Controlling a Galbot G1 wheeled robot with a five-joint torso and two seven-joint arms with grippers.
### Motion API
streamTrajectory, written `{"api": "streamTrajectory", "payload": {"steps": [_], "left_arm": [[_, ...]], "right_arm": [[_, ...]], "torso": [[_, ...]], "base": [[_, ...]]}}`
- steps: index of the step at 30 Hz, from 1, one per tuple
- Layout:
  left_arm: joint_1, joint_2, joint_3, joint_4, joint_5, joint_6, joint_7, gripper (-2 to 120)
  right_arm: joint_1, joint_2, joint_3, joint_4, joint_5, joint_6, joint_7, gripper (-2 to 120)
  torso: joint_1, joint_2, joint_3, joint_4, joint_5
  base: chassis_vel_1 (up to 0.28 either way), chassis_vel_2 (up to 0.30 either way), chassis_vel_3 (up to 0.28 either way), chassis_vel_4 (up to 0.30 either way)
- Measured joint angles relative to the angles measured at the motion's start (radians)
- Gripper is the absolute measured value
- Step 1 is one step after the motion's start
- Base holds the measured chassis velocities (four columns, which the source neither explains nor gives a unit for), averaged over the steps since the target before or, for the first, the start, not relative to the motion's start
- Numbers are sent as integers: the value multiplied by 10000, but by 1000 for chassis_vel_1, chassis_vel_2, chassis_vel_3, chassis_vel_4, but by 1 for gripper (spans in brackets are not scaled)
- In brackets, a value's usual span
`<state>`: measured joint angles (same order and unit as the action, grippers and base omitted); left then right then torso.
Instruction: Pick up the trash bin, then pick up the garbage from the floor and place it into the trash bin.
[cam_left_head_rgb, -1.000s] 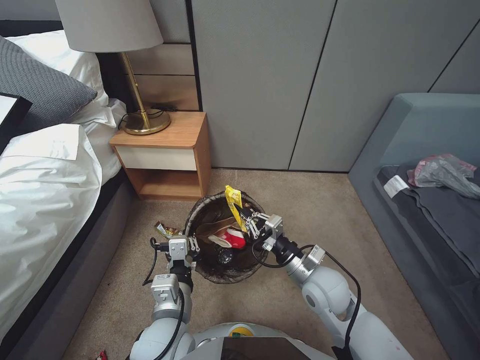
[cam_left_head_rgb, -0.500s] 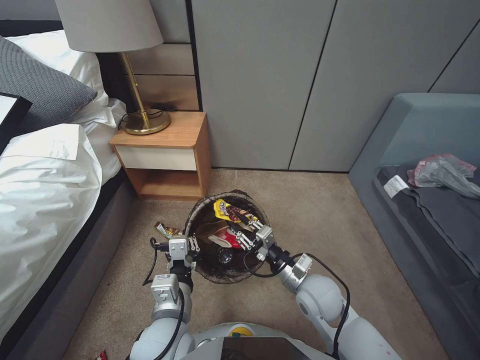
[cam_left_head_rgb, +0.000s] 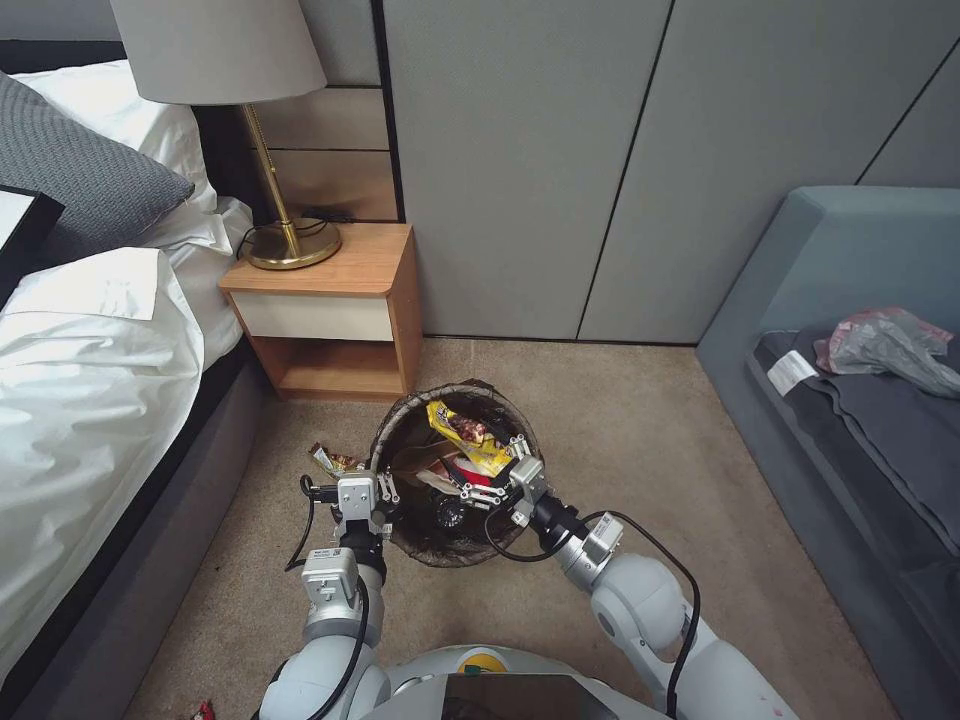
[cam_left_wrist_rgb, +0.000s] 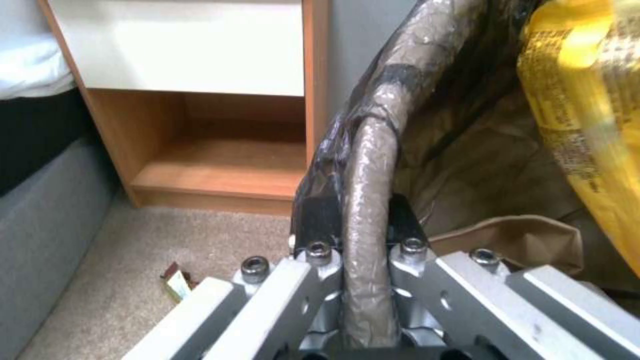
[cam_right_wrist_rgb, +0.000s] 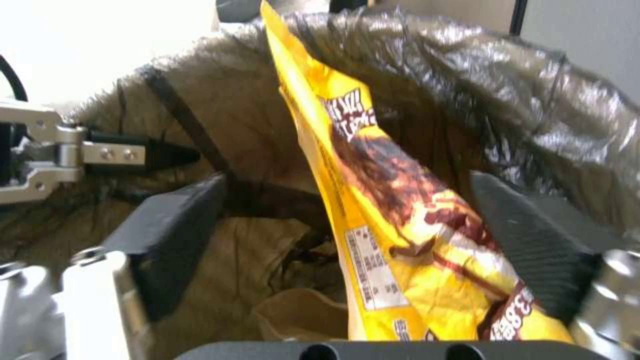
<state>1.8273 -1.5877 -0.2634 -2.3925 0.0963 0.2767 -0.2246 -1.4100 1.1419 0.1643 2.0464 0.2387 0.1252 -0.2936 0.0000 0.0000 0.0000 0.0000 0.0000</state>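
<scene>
In the head view you see the trash bin (cam_left_head_rgb: 452, 470) at lower centre on the carpet, in front of the nightstand (cam_left_head_rgb: 330, 300). Your left gripper (cam_left_head_rgb: 383, 490) clamps its near-left rim; your right gripper (cam_left_head_rgb: 493, 478) sits over the opening with the yellow snack packet (cam_left_head_rgb: 468, 436) resting inside.

In the left wrist view, the fingers (cam_left_wrist_rgb: 320, 235) pinch the bag-wrapped rim (cam_left_wrist_rgb: 365, 200) at centre.

In the right wrist view, your fingers (cam_right_wrist_rgb: 173, 235) stand wide apart, the packet (cam_right_wrist_rgb: 400, 235) loose between them.
</scene>
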Motion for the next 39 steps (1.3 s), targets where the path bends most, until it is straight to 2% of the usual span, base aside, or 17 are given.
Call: {"api": "streamTrajectory", "payload": {"steps": [3,10,21,35,39], "left_arm": [[0,0,0,0,0,0,0,0],[0,0,0,0,0,0,0,0],[0,0,0,0,0,0,0,0],[0,0,0,0,0,0,0,0],[0,0,0,0,0,0,0,0]], "right_arm": [[-33,-47,19,159,-3,0,12,100],[-226,-239,126,620,15,1,48,100],[-639,-469,1386,1917,972,-68,375,100],[-1114,-123,2294,2816,1604,-68,1126,100],[-1346,154,2722,3197,1456,-262,1738,100]], "torso": [[0,0,0,0,0],[0,0,0,0,0],[0,0,0,0,0],[0,0,0,1,1],[0,0,0,5,1]], "base": [[0,0,0,0],[0,0,0,0],[0,0,0,0],[0,0,0,0],[0,0,0,0]]}}
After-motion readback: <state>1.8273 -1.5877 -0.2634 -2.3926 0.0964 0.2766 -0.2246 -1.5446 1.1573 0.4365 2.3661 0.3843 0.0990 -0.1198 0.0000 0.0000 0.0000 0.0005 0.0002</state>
